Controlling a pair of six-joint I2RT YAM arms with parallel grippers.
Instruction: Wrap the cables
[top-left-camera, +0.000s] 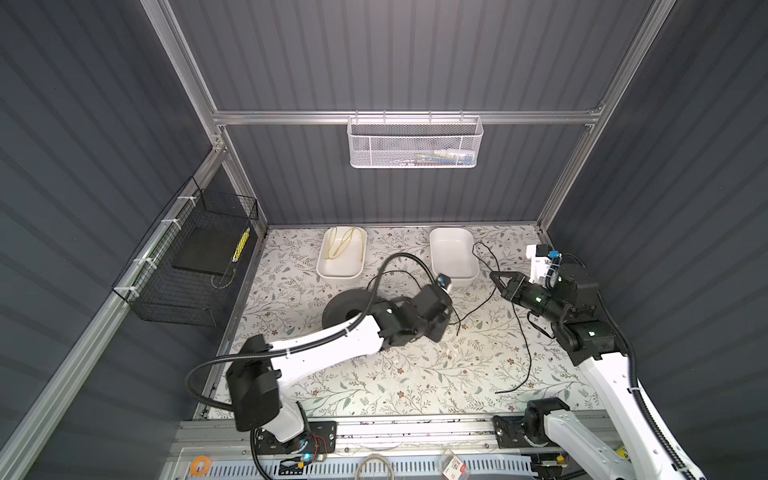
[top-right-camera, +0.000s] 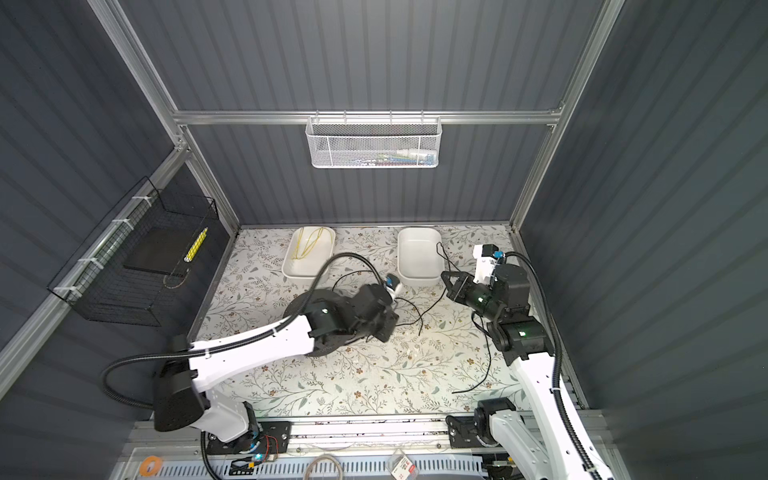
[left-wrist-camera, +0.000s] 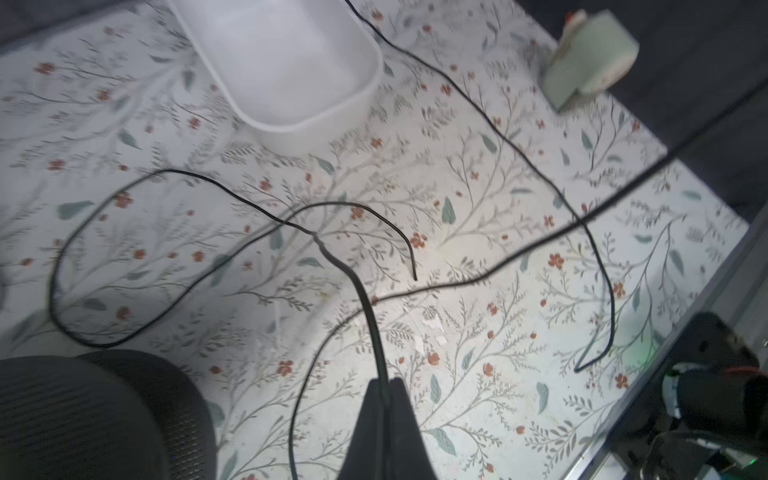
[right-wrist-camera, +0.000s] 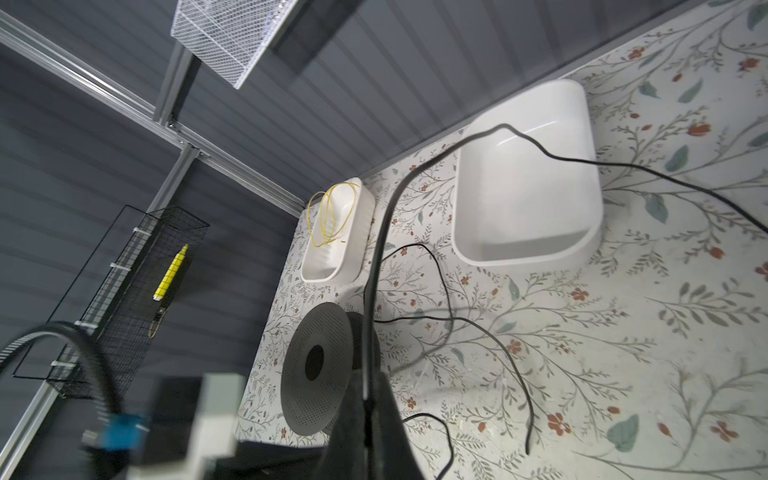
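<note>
Both top views: high overhead, far, tilted toward back wall (top-left-camera: 395, 62); whole floral table (top-left-camera: 395, 374) covered. Left wrist: close, down onto table. Right wrist: low, across table toward back wall. Wrist views share white bin (left-wrist-camera: 291, 137), black cable (left-wrist-camera: 519, 151), spool (right-wrist-camera: 332, 332).

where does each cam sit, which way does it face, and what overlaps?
Top views: high in front, looking down on the floral tabletop; left arm and right arm show.
Left wrist: past the left gripper, shut on the thin black cable, toward the empty white plastic tray.
Right wrist: past the right gripper, shut on that cable, to the black perforated spool and back wall.
Shared: both wrist views show cable and tray.
</note>
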